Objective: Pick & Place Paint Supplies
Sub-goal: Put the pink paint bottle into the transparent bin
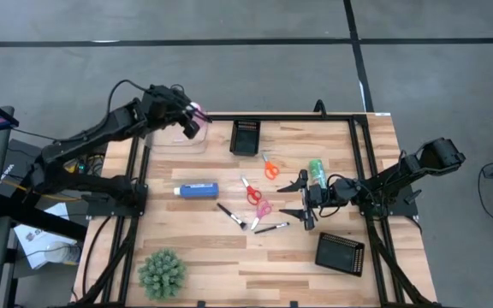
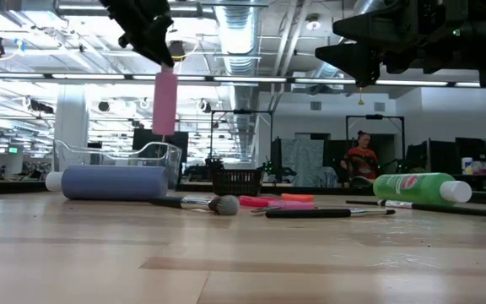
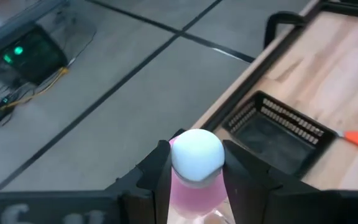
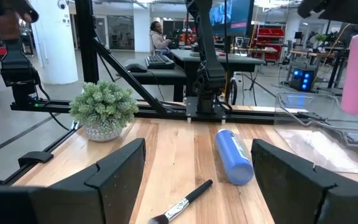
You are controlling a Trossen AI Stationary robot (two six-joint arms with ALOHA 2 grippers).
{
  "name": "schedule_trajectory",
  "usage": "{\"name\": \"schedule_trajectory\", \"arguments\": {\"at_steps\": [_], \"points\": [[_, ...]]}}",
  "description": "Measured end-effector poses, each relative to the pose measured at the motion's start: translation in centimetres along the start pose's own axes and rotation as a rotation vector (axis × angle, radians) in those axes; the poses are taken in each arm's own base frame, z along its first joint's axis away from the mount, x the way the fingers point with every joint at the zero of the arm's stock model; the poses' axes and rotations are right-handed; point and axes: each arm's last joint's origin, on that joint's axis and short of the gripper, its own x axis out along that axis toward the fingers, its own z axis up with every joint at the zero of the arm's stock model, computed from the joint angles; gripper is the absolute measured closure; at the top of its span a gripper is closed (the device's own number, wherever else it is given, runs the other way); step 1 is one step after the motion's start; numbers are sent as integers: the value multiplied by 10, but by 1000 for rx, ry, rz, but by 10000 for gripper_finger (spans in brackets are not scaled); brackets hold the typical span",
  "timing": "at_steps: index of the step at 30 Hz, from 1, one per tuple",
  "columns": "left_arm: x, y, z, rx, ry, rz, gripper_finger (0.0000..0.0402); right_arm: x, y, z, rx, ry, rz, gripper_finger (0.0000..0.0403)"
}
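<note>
Your left gripper (image 1: 193, 120) is clamped on the pink bottle (image 2: 165, 101), held well above the table over the clear plastic bin (image 1: 178, 137) at the far left of the work surface. In the left wrist view both fingers (image 3: 244, 177) press the bottle's sides just under its white cap (image 3: 196, 154). In the low view the bottle hangs upright, clear of the bin rim.

Your right gripper (image 1: 302, 202) hovers well above the right half of the table with its fingers spread wide and nothing between them; the right wrist view looks between them at the blue bottle (image 4: 234, 157) and a brush (image 4: 182, 203).

Surface: light wood-plank table (image 1: 229, 257) in a black frame.
- Blue bottle lies on its side left of centre.
- Green bottle (image 1: 317, 173) lies on its side just beside the right gripper.
- Orange scissors (image 1: 270, 166) lie near 1 black mesh tray (image 1: 245, 137) at the far edge.
- Red scissors (image 1: 252, 192) and pink scissors (image 1: 262, 208) lie at centre, close together.
- 2 dark-handled brushes, 1 (image 1: 231, 216) left of the pink scissors, 1 (image 1: 272, 228) below them.
- A 2nd mesh tray (image 1: 341, 253) sits near the right front.
- Spiky green plant (image 1: 162, 273) stands at the left front.

Room: grey floor with dark lines around the table. Beyond it, an open hall with ceiling ducts and strip lights; a person (image 2: 361, 160) sits far back.
</note>
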Motion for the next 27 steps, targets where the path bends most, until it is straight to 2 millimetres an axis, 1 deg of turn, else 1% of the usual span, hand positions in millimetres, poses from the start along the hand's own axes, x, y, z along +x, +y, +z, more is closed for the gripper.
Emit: {"name": "schedule_trajectory", "arguments": {"at_steps": [4, 12, 17, 27], "points": [[8, 3, -6, -49, 41, 20, 292, 0, 0, 0, 0, 1, 0, 122], [35, -2, -37, -133, 140, 35, 292, 0, 0, 0, 3, 1, 0, 122], [42, -1, -48, -170, 154, 47, 292, 0, 0, 0, 7, 1, 0, 122], [54, -8, -71, -207, 175, 28, 292, 0, 0, 0, 8, 1, 1, 122]]}}
